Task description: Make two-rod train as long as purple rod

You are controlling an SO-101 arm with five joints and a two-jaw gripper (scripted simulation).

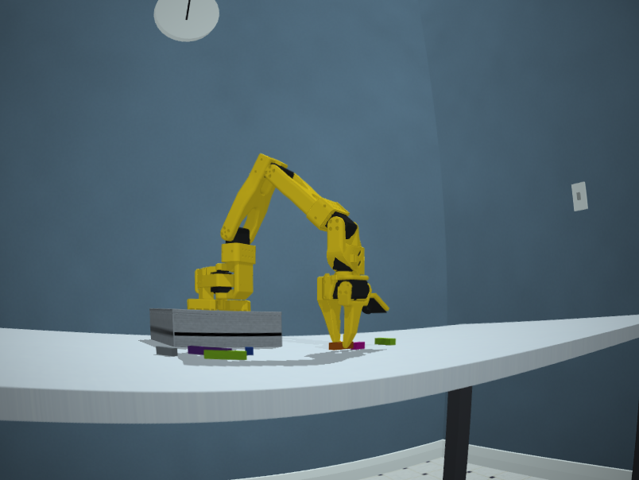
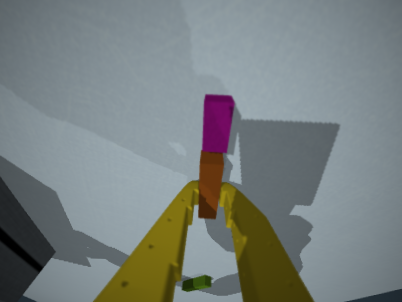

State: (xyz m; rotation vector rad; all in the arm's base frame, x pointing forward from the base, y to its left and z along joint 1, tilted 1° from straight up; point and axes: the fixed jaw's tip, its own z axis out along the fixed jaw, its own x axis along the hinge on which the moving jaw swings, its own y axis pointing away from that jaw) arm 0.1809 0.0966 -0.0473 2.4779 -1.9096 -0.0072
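My gripper is down at the table and shut on the orange rod. The orange rod lies flat, and its far end touches the magenta rod, so the two lie end to end in one line. The purple rod lies in front of the robot base, partly hidden by a lime rod. A second lime rod lies to the right of the gripper.
The grey base block stands left of the gripper. A grey rod and a blue rod lie by its front edge. The table's curved front edge runs below.
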